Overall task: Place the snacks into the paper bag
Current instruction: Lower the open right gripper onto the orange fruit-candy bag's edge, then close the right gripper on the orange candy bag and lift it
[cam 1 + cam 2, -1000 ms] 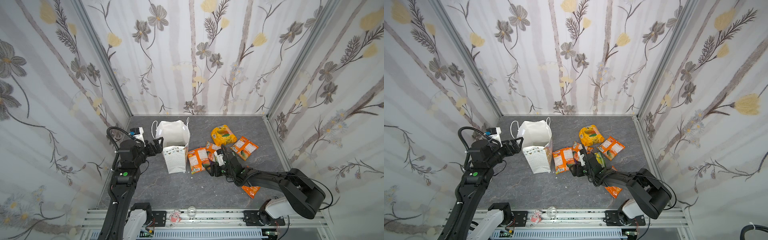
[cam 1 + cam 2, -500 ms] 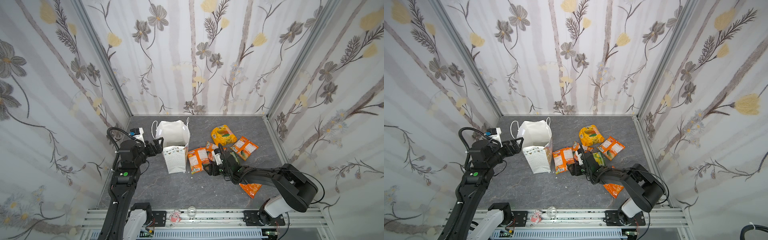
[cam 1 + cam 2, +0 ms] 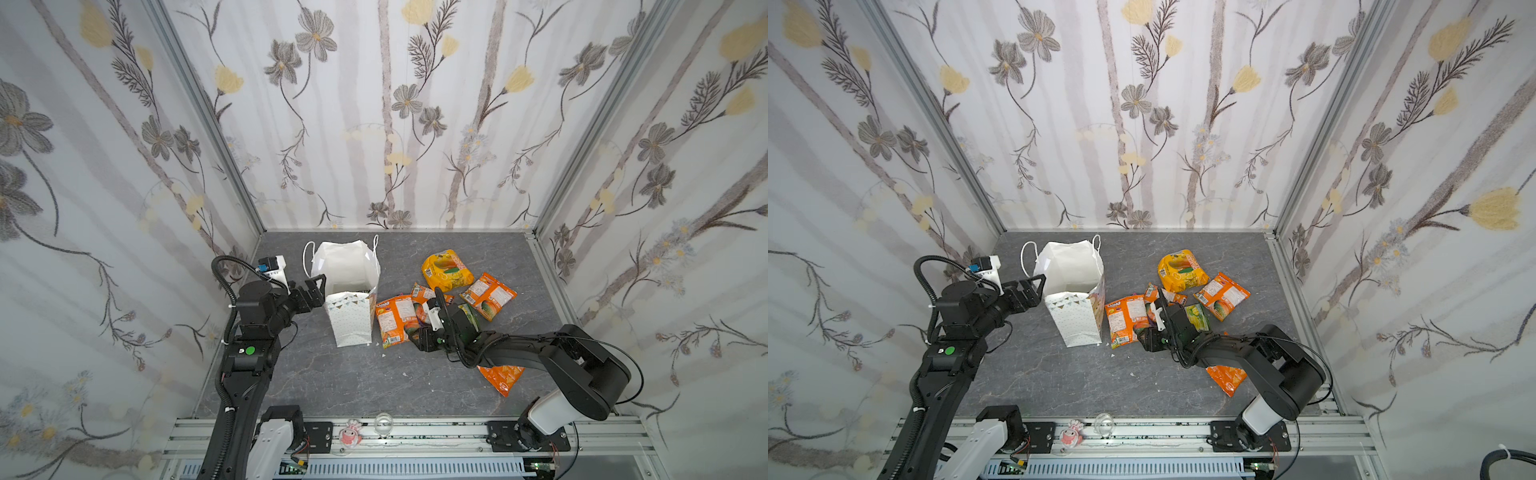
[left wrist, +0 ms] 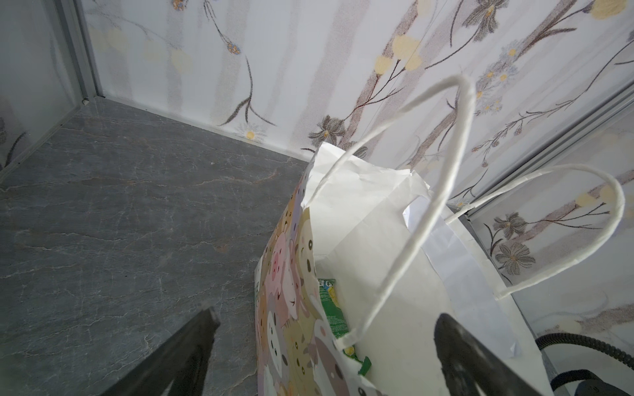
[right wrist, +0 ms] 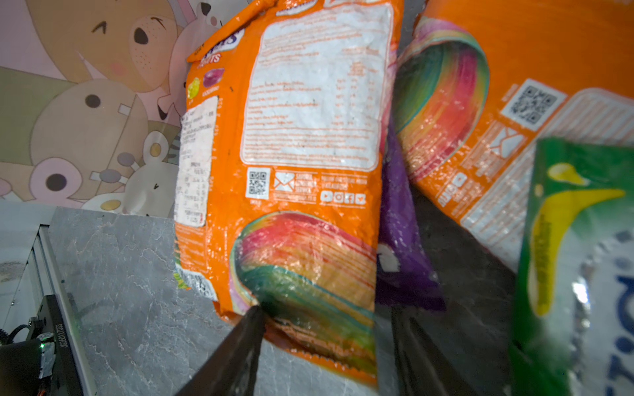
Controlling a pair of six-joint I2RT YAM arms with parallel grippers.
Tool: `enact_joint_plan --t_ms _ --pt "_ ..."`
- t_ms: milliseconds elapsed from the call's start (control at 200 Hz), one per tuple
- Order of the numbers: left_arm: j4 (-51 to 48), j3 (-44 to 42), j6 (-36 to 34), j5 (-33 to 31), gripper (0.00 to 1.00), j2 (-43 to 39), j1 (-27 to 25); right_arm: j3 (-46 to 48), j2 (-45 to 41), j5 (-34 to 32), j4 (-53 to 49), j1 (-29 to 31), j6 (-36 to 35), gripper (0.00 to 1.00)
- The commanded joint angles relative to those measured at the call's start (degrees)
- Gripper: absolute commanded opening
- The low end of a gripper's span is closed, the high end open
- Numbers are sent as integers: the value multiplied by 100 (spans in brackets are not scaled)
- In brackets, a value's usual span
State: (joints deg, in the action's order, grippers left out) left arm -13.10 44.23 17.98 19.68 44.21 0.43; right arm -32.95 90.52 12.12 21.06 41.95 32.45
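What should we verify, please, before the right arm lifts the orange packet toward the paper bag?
1. The paper bag stands upright, mouth open: ok.
2. The left gripper steadies the bag: cannot tell; its jaws stand open at the rim.
3. The right gripper straddles the end of the orange packet: ok.
4. Firm grip on that packet: cannot tell.
5. The purple packet is clear of the jaws: cannot tell; it lies right beside one finger.
6. Room inside the bag: ok; only a green packet shows there.
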Motion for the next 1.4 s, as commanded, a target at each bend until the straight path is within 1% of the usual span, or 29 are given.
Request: enact_joint_plan --t_ms 0,60,105,185,290,435,599,669,684,814,859,944,1074,1204,1394 --pt "168 -8 -40 -35 100 -6 0 -36 51 59 165 6 82 50" --pt "175 -11 -40 -35 100 -18 1 -58 53 71 163 6 84 45" --pt "177 -11 -49 -52 100 -26 1 -64 218 76 154 11 85 43" --pt "168 -5 -57 -105 100 -26 1 -49 215 50 158 5 80 40" --pt "163 -15 -57 -87 100 -11 -3 -10 219 -2 223 11 103 37" --pt "151 -7 -57 -87 100 -2 0 -28 261 -6 188 8 104 35" --pt "150 -15 -66 -108 100 -18 -2 23 159 -75 151 6 162 24" --pt "151 -13 -58 -93 100 -9 3 60 125 -167 128 1 210 17" --pt "150 -11 -57 -84 100 -2 0 74 -56 -182 128 8 232 16" --pt "120 0 -49 -109 100 35 0 96 -341 -236 -28 6 256 9" --pt "106 14 -49 -116 100 48 -2 83 -442 -267 -143 6 231 5" --pt "106 17 -49 -105 100 44 1 61 -618 -298 -350 6 181 0" --pt "106 0 -56 -129 100 26 1 66 -879 -371 -537 6 156 0" --pt "81 29 -66 -161 100 5 1 -107 -1241 -470 -1007 14 46 0" --pt "102 -3 -66 -140 100 -28 1 -354 -1999 -635 -1442 67 -53 0"
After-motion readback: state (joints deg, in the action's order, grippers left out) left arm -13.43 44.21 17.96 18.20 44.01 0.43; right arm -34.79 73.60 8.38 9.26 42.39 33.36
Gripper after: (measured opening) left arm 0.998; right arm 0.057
